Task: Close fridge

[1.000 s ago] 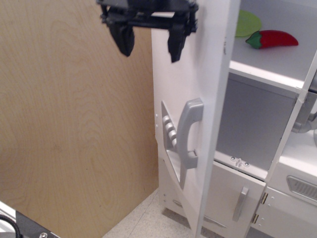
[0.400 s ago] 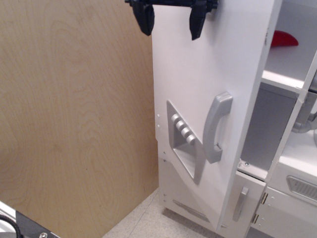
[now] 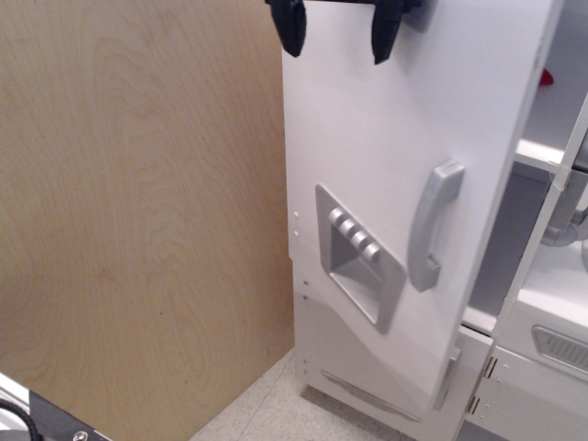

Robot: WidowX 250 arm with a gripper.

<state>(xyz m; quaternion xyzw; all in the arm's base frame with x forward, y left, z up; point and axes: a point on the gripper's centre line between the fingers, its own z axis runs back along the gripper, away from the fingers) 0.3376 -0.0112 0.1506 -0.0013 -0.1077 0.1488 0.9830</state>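
Observation.image view: fills its left half with a large pale plywood panel (image 3: 138, 220), grain running in broad swirls. Shows, right of the panel, the tall white toy fridge cabinet (image 3: 367, 165), its large door swung most of the way across the opening yet ajar, the free right edge standing out from the cabinet body. Leaves only a thin strip of the interior visible past that edge, with a white shelf (image 3: 537, 154) and a sliver of something red (image 3: 546, 79) above it, too little showing to name. Carries on the door a grey recessed dispenser panel (image 3: 360, 255) with a row of small round buttons, and just right of it a vertical silver bar handle (image 3: 434, 225). Places below the door a smaller lower white door with a short silver handle (image 3: 447, 378), mostly hidden. Sets at the far right a white unit with a grey vent (image 3: 560, 349). Cuts off at the top edge the black robot gripper (image 3: 337, 29), jaws spread wide with nothing between them, both tips lying over the upper face of the door; cannot tell whether touching. Shows speckled light flooring (image 3: 266, 413) along the bottom.
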